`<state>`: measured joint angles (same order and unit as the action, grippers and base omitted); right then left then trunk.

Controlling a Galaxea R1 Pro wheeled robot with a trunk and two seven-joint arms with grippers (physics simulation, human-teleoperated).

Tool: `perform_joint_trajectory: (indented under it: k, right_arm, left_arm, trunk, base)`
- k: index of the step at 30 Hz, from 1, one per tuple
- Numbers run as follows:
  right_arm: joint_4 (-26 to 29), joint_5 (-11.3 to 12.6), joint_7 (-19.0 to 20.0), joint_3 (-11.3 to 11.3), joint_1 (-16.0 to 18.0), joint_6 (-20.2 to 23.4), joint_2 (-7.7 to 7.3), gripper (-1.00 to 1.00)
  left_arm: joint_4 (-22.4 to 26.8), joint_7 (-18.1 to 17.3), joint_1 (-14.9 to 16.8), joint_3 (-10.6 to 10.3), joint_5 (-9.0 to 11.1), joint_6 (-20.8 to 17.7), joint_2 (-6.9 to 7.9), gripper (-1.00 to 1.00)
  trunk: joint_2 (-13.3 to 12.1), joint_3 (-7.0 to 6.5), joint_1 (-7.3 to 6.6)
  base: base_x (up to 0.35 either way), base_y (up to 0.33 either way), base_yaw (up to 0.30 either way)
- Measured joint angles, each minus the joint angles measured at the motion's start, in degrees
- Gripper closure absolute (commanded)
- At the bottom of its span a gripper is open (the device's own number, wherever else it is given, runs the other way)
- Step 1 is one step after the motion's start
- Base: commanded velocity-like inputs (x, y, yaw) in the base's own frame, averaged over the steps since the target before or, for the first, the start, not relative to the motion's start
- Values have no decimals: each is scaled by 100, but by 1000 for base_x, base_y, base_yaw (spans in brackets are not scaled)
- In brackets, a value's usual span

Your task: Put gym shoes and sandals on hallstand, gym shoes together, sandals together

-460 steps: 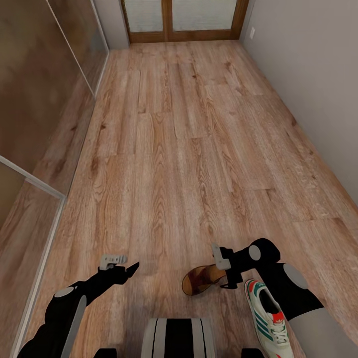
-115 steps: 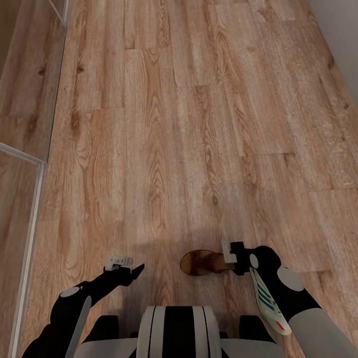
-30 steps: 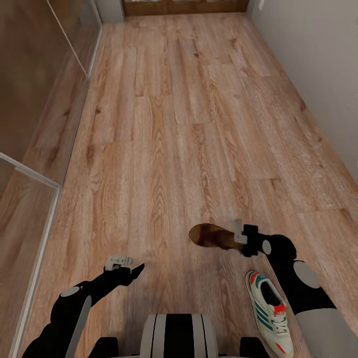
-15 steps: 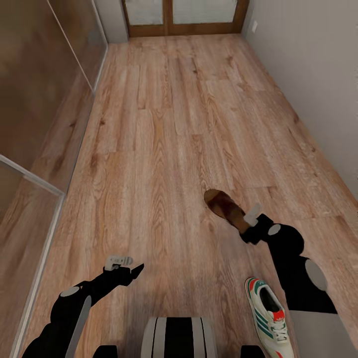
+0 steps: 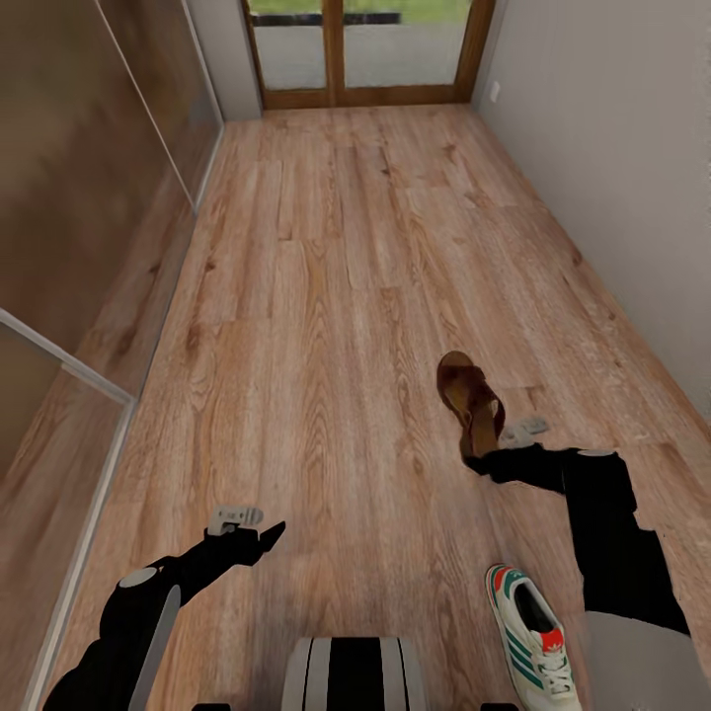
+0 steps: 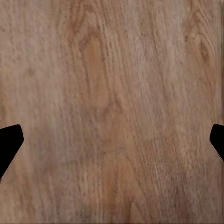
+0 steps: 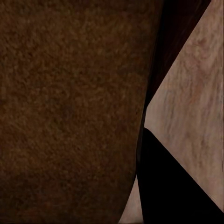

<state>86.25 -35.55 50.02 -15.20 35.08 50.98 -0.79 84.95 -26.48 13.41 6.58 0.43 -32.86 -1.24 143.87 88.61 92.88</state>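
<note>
right hand extended forward, gripping sandal | left hand low, fingers spread

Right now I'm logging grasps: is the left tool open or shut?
Open. In the left wrist view its two dark fingertips sit far apart, with only bare corridor floor between them.

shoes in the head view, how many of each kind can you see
dark reddish-brown leather sandal, its heel end at the right gripper: 1
white gym shoe with green side stripes, on the wood-plank corridor floor: 1
total: 2
</note>
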Motion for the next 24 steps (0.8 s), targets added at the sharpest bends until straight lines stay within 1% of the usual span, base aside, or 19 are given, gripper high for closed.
perform_joint_trajectory:
  k: [1, 3, 4, 6, 10, 13, 14, 18, 20, 24]
  right_arm:
    - [-3, 96, 0, -205, 0, 5, 1, 100]
    - [-7, 204, 3, -389, -2, 17, 4, 100]
    - [-9, 251, 5, -458, -2, 22, 4, 100]
    - [-14, 287, 7, -518, -1, 25, 7, 100]
    - [-19, 343, 7, -559, -1, 30, 8, 100]
    - [-34, 497, 4, -574, -1, 31, 7, 100]
    - [-38, 598, 0, -576, -1, 34, 5, 100]
    - [-44, 764, -6, -579, -1, 31, 2, 100]
    - [-45, 809, -10, -580, -1, 30, 1, 100]
    - [-51, 845, -12, -581, -2, 30, 0, 100]
  left_arm:
    - [-1, 1, 4, -1, -1, -1, -1, -100]
    - [-3, 1, 8, -4, -13, 2, -1, -100]
    - [-4, 2, 10, -5, -17, 2, 0, -100]
    - [-4, 2, 14, -7, -25, 2, -3, -100]
    - [-5, 2, 19, -7, -26, 3, -4, -100]
    - [-5, 2, 20, -8, -28, 3, -1, -100]
    - [-5, 0, 18, -8, -27, 1, -2, -100]
    - [-6, -6, 14, 18, 1, 3, 4, -100]
    - [-10, -6, 13, 72, 14, 3, 7, -100]
    - [-9, -10, 3, 314, 22, 2, 10, -100]
  trunk:
    - [-1, -22, -2]
    - [-4, -66, -8]
    - [-5, -89, -10]
    - [-8, -133, -15]
    - [-13, -222, -26]
    - [-17, -288, -33]
    - [-19, -310, -36]
    - [-24, -399, -46]
    - [-27, -443, -52]
    - [-32, -532, -62]
  base:
    - [0, 0, 0]
    - [0, 0, 0]
    - [0, 0, 0]
    - [0, 0, 0]
    - [0, 0, 0]
    - [0, 0, 0]
    - [0, 0, 0]
    - [0, 0, 0]
    - [0, 0, 0]
    - [0, 0, 0]
